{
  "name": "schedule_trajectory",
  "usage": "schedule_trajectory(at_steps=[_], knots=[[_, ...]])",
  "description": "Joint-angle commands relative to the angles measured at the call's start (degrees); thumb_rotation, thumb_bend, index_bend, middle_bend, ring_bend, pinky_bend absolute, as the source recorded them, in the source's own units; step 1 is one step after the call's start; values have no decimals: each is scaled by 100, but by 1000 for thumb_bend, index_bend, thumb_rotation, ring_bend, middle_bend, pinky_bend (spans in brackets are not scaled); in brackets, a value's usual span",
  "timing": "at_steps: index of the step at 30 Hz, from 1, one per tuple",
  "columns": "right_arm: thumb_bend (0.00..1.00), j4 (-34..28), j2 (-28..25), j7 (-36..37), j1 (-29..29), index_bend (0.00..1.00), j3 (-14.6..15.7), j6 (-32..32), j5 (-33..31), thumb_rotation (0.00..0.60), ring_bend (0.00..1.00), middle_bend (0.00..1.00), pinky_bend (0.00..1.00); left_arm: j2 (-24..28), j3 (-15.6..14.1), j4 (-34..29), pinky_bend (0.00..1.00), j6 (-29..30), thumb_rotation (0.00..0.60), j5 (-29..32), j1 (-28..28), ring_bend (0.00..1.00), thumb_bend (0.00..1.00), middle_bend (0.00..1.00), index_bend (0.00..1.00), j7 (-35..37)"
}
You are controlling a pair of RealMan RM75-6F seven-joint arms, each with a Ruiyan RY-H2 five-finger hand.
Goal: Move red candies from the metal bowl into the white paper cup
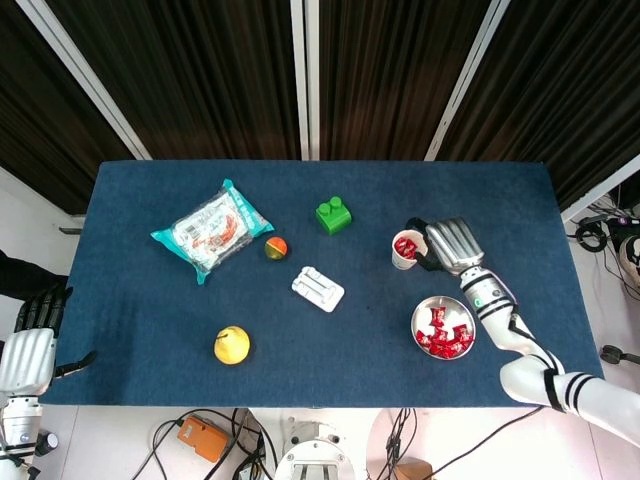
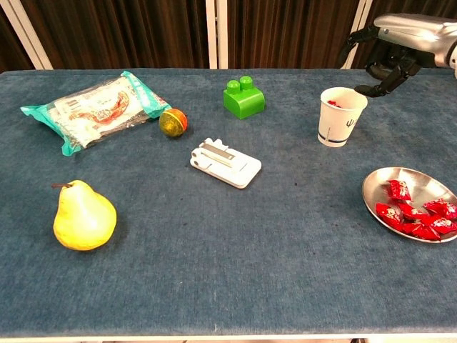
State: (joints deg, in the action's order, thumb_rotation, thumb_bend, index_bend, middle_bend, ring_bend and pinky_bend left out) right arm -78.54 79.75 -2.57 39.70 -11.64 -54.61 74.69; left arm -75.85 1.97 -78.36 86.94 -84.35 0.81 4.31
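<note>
Only the head view shows the left hand [image 1: 30, 352], resting off the blue cloth-covered bench [image 1: 150, 320] at its near left corner; it is spread open. The chest view shows the right hand [image 2: 389, 53] hovering just above the white paper cup [image 2: 340, 116], fingers spread and holding nothing. Red wrapped candies [image 2: 418, 214] lie in the one round metal bowl [image 2: 378, 182]; a few sit in the cup. One yellow pear [image 2: 83, 216], one green toy brick [image 2: 243, 97], one teal snack packet [image 2: 89, 107], one small red-green ball [image 2: 173, 121] and one white flat plastic piece [image 2: 225, 163] share the bench. Dark curtains [image 1: 200, 70] hang behind.
</note>
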Motion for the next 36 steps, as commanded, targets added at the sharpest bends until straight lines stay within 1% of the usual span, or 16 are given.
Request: schedule_trajectory(at_steps=[1,3,7,11,14,18,31,34,36], knots=[[483,-553,-474,-9,-420,466,539,-485,686,600,1000,907,1000,-6,0,9,0,-2,600,-1,1,0,0,0,0,8],[455,-639,-607,-146,-574,491,838,-563,944,600,1000,907,1000,-12,0,16,0,-5,600,-17,11,0,0,0,0,14],[435,-527,-627,-450,-764,503,1232,-542,1165,600,1000,908,1000,-25,0,15,0,9,600,-64,33,0,0,0,0,14],[435,-299,-501,-503,-856,516,1424,-389,1177,600,1000,907,1000,-26,-2,-4,0,17,600,-86,42,0,0,0,0,2],[435,-128,-381,-515,-870,507,1466,-312,1181,600,1000,907,1000,-20,-3,-25,0,30,600,-98,43,0,0,0,0,-20],[435,67,-211,-501,-860,497,1450,-229,1165,600,1000,907,1000,6,-1,-63,0,59,600,-99,32,0,0,0,0,-46],[434,282,35,-477,-782,497,1391,-121,1229,600,1000,908,1000,10,-9,-47,0,69,600,-68,0,0,0,0,0,-29],[434,322,78,-487,-762,512,1384,-59,1208,600,1000,907,1000,4,-13,-22,0,68,600,-57,-9,0,0,0,0,-11],[438,349,109,-504,-757,547,1388,-24,1197,600,1000,907,1000,-3,-18,-1,0,66,600,-51,-18,0,0,0,0,7]])
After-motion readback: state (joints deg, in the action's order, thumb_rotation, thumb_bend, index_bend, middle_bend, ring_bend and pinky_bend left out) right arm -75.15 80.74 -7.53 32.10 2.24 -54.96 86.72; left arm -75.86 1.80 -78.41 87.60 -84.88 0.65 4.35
